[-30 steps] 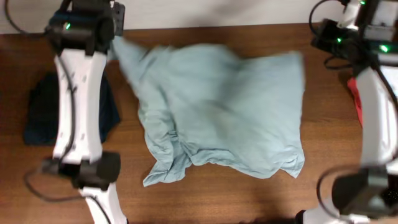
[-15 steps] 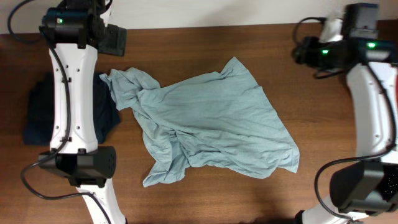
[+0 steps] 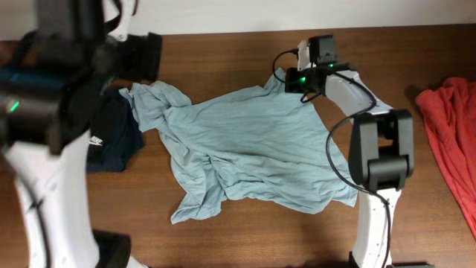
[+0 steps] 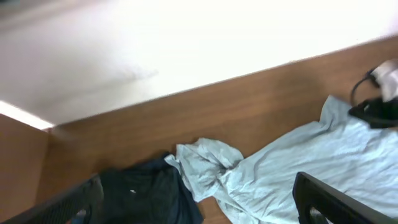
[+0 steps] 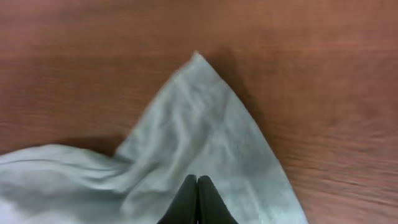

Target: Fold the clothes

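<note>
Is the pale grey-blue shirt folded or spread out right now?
Spread, not folded: the pale shirt lies opened out and rumpled across the table, bunched along its left and lower-left edges.

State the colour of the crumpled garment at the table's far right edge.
Red; this crumpled soft fabric garment shows only in the overhead view.

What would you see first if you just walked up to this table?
A big crumpled pale blue T-shirt sprawls across the middle of the brown table. The right claw is shut over its pointed far corner. A red garment lies at the right edge and a navy one at the left.
</note>
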